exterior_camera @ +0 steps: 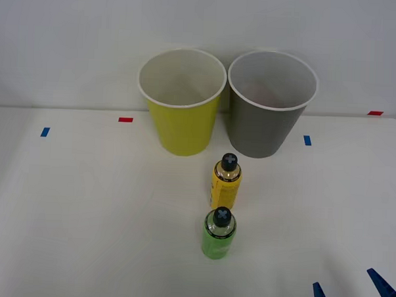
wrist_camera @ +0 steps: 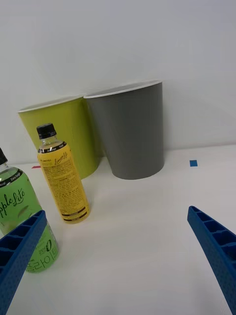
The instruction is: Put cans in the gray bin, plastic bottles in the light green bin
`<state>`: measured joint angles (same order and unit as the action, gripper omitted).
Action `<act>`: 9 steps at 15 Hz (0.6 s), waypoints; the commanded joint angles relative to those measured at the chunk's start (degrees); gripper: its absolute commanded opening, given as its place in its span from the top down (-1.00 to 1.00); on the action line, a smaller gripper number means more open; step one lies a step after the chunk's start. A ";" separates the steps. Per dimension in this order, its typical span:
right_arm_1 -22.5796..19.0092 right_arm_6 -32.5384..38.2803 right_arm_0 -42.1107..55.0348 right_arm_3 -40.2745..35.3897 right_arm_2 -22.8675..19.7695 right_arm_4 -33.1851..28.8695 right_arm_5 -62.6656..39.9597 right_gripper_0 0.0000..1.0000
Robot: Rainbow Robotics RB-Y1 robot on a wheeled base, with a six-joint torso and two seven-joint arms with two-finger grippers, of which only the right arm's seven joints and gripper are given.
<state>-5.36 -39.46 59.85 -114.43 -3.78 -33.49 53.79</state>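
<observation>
The light green bin [exterior_camera: 181, 121] and the gray bin [exterior_camera: 268, 122] stand side by side at the back of the white table, both upright with white insides. Two plastic bottles stand upright in front of them. A yellow-labelled one [exterior_camera: 226, 183] is nearer the bins, and a bright-green one [exterior_camera: 218, 234] is nearer me. Both have black caps. My right gripper [exterior_camera: 344, 280] is open at the front right, apart from the bottles. In the right wrist view the gripper [wrist_camera: 116, 211] faces the gray bin [wrist_camera: 130, 133], with the yellow bottle [wrist_camera: 61, 182], green bottle [wrist_camera: 22, 216] and light green bin [wrist_camera: 69, 133] alongside. Cans are out of view.
Small red tape marks [exterior_camera: 125, 120] and blue tape marks [exterior_camera: 307, 140] dot the white table [exterior_camera: 83, 216]. A plain wall rises right behind the bins. Open tabletop lies to the left and right of the bottles.
</observation>
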 commanded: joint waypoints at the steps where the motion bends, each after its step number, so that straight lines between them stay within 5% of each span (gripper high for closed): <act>1: 0.00 0.00 0.00 0.00 0.00 0.00 0.00 -1.00; 9: 0.00 0.00 0.00 0.00 0.00 0.00 0.00 -1.00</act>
<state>-5.36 -39.46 59.85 -114.43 -3.78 -33.49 53.79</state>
